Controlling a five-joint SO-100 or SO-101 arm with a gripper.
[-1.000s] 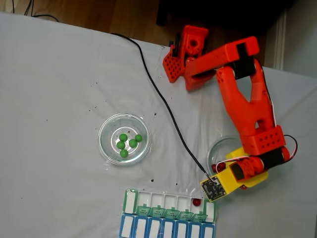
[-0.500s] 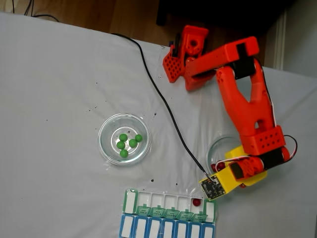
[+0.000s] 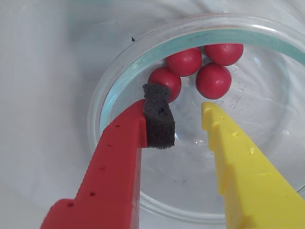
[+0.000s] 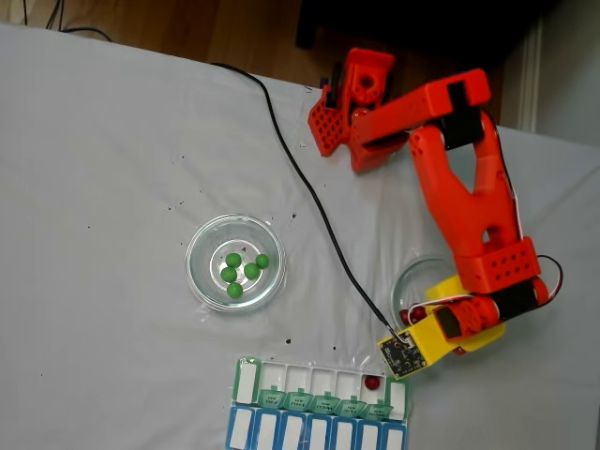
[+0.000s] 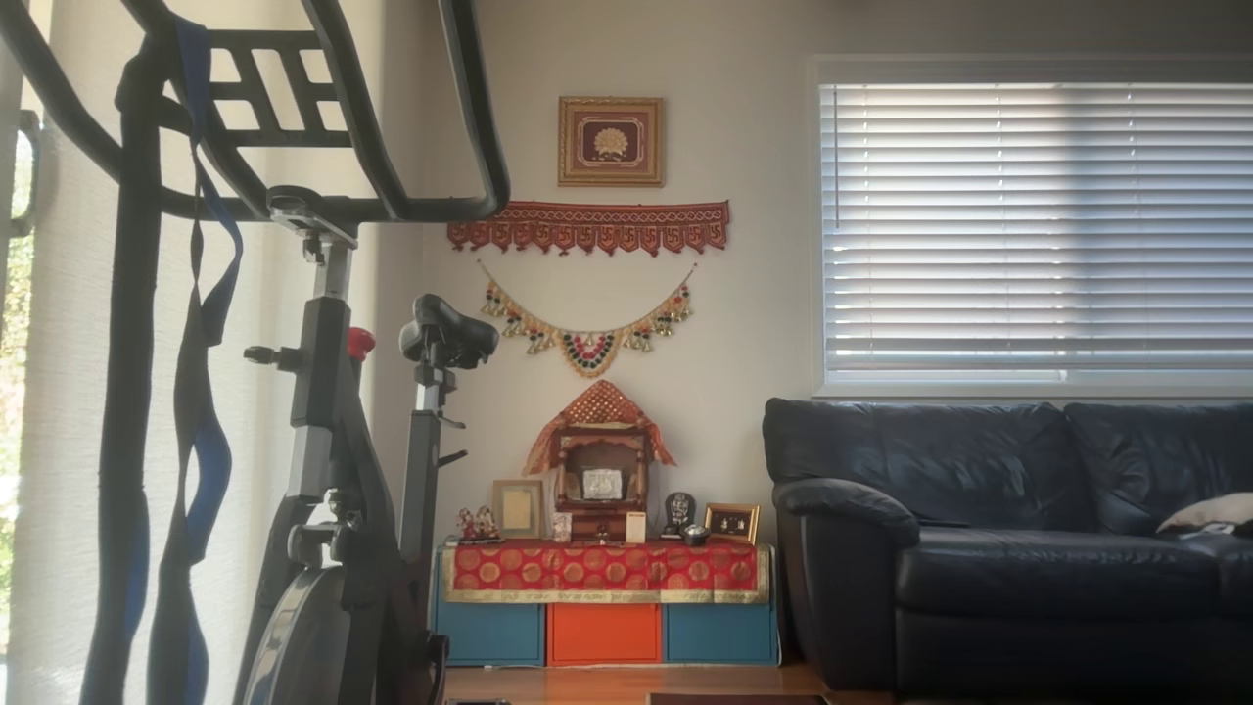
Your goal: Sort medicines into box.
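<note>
Orange arm (image 4: 464, 202); end effector (image 3: 183, 112) fingers red and yellow.

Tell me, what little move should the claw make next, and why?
Probably ease forward and a touch down. In the wrist view the gripper hangs open inside the glass dish, and the nearest red ball lies just past the padded red finger, not yet between the jaws.
</note>
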